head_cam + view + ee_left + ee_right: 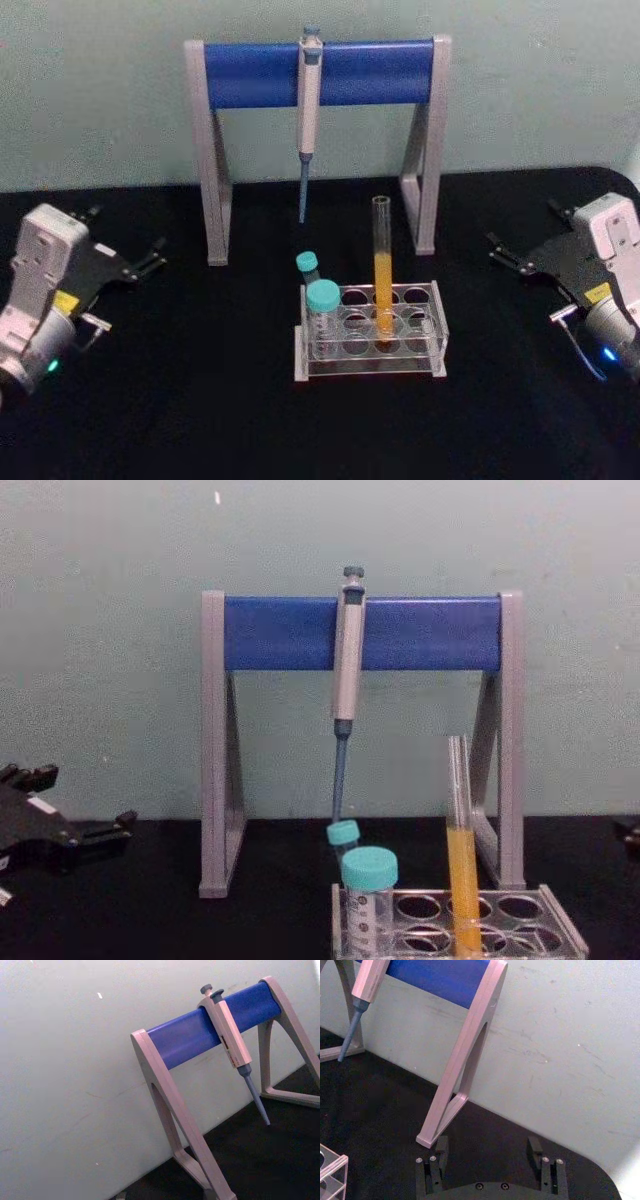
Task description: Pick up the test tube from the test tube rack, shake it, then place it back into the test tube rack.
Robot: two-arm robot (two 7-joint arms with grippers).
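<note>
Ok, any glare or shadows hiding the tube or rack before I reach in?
Head view: even light, no hard shadows; the tube reads well, orange on the black table; the rack shines mildly at its rims; the black fingers of the open left gripper and right gripper, out at the sides, nearly merge with the table. Chest view: the tube has a clear top, faint against the pale wall.

The chest view's bottom edge cuts off the near part of the test tube rack and the foot of the test tube. The nearer teal-capped tube hides most of the farther teal-capped tube.
</note>
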